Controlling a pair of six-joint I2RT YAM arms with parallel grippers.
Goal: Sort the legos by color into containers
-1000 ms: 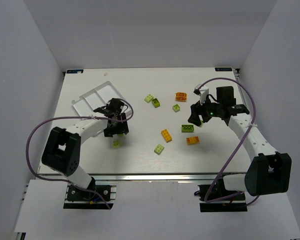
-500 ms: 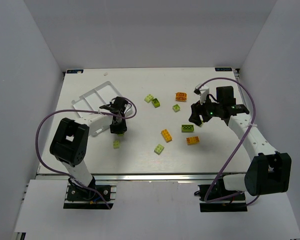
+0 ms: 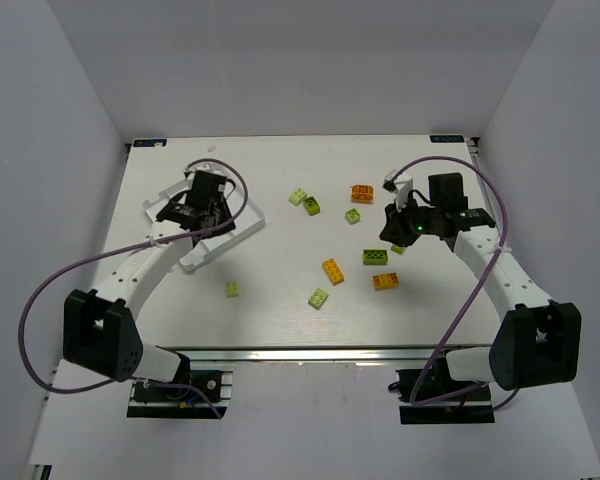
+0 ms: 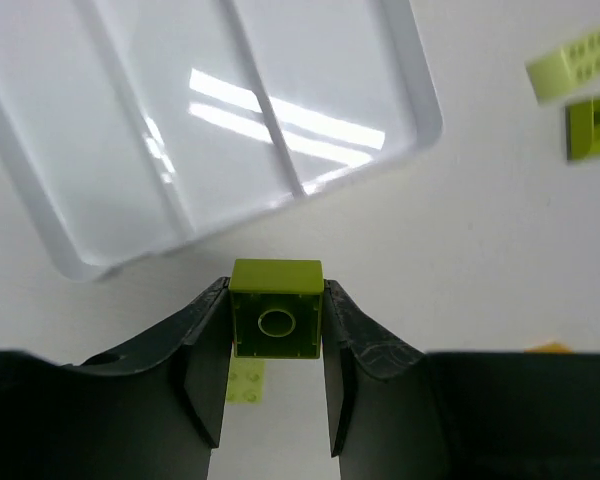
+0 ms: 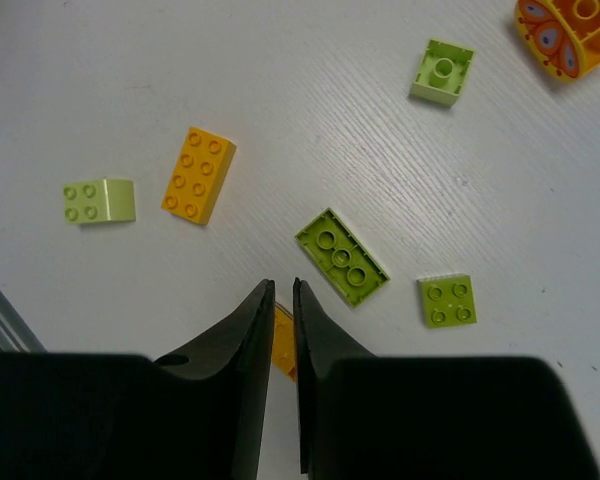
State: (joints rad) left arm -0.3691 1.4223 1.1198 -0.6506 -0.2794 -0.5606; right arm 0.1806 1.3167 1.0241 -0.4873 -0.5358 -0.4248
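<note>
My left gripper is shut on a lime green lego, held hollow side toward the camera. It hangs just off the near rim of the white tray, whose long containers show nothing in them. From above, the left gripper sits over the tray. My right gripper is shut with nothing between its fingers, above an orange lego and next to an upturned green lego. In the top view the right gripper hovers by that green lego.
Loose on the table lie a lime lego, another lime one, orange ones, and a lime and green pair. White walls enclose the table on three sides.
My left gripper closed on a lime lego near the table's middle left, then swung back and left with it to the tray. My right gripper's jaws closed where they were.
</note>
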